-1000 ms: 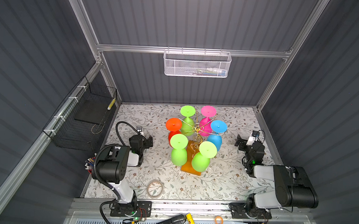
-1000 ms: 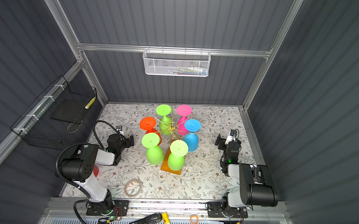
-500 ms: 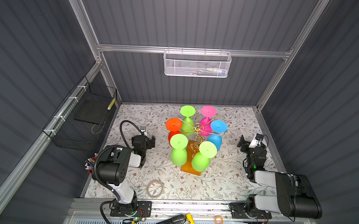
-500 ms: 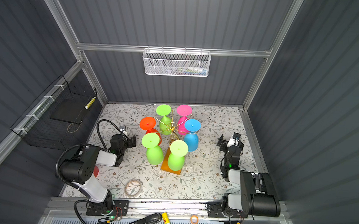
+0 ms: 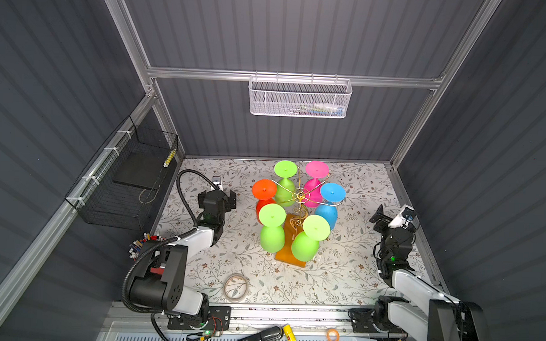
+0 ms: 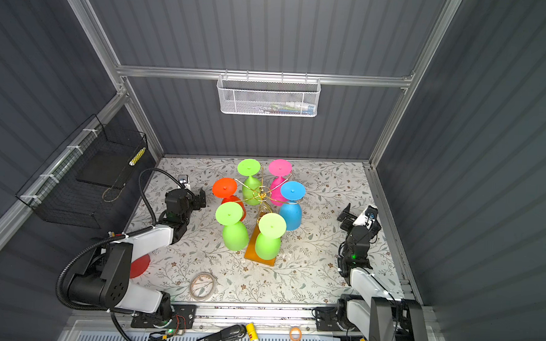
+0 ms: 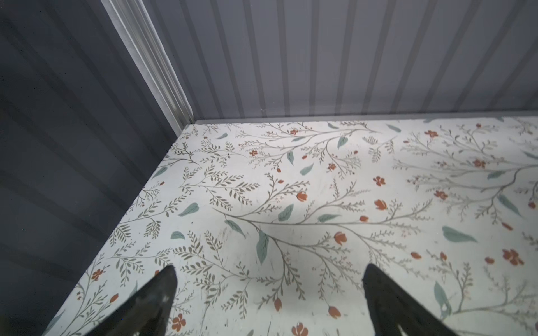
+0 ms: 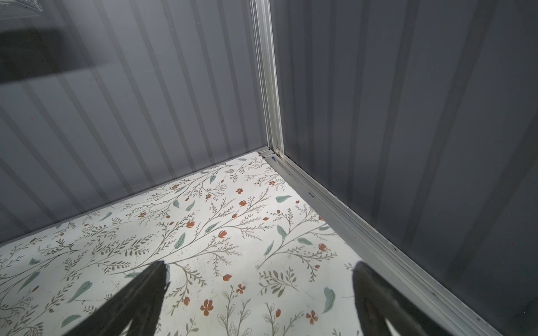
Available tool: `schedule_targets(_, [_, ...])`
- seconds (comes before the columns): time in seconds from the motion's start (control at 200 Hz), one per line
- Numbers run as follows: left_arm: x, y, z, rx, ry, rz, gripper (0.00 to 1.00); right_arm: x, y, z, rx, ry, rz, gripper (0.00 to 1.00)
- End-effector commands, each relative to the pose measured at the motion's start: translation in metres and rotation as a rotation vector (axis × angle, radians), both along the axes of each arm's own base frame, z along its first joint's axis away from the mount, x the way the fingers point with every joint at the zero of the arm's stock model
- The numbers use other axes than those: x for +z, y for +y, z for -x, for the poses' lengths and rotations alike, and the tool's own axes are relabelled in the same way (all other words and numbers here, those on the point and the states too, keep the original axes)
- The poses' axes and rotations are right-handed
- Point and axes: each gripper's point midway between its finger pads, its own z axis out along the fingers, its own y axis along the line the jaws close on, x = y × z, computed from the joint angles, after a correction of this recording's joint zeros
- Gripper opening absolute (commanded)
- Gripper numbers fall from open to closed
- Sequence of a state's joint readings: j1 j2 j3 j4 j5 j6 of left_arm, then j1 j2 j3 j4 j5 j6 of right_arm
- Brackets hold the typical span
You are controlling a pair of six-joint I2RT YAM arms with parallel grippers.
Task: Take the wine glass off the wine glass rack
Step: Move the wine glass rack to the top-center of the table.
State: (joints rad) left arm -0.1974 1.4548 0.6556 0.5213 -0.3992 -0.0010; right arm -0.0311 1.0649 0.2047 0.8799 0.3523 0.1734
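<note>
Floral tabletop (image 5: pixel 340 275) is occupied at its middle by the wine glass rack (image 5: pixel 299 196), from which six coloured wine glasses (image 5: pixel 306 245) are hung upside down. To the rack's left the left gripper (image 5: pixel 224 197) is held spread and empty. To its right the right gripper (image 5: pixel 378 217) is likewise spread and empty.

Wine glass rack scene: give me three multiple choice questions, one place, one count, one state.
1. The wine glass rack stands: A in a far corner; B between the left gripper and right gripper; C at the front edge.
2. Hanging green wine glasses: A one; B three; C five.
3. The grippers are: A both open, empty; B both shut; C left holding a glass.
Answers: 1 B, a gripper sits either side in both top views; 2 B, one behind, two in front; 3 A, wrist views show jaws spread, nothing between.
</note>
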Motion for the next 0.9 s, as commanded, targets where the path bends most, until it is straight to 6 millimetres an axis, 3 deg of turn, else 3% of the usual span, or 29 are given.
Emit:
schedule_targets(0.0, [-0.003,0.007,0.005,0.064,0.094,0.029,1.00,0.001,0.001,-0.002,-0.004,0.032,-0.028,0.99])
schedule_targets(0.265, [0.018,-0.001,-0.002,0.099,0.203,0.160,1.00,0.025,0.011,-0.009,0.040,0.114,-0.160,0.99])
schedule_targets(0.435, [0.022,-0.013,-0.001,0.099,0.281,0.270,1.00,0.029,0.020,-0.005,0.065,0.182,-0.274,0.99])
schedule_targets(0.625, [0.006,-0.031,0.021,0.073,0.404,0.410,1.00,0.013,0.059,-0.002,0.229,0.322,-0.458,0.99])
schedule_targets(0.896, [-0.034,-0.053,0.067,0.003,0.571,0.542,1.00,-0.018,0.117,0.034,0.415,0.440,-0.608,0.99])
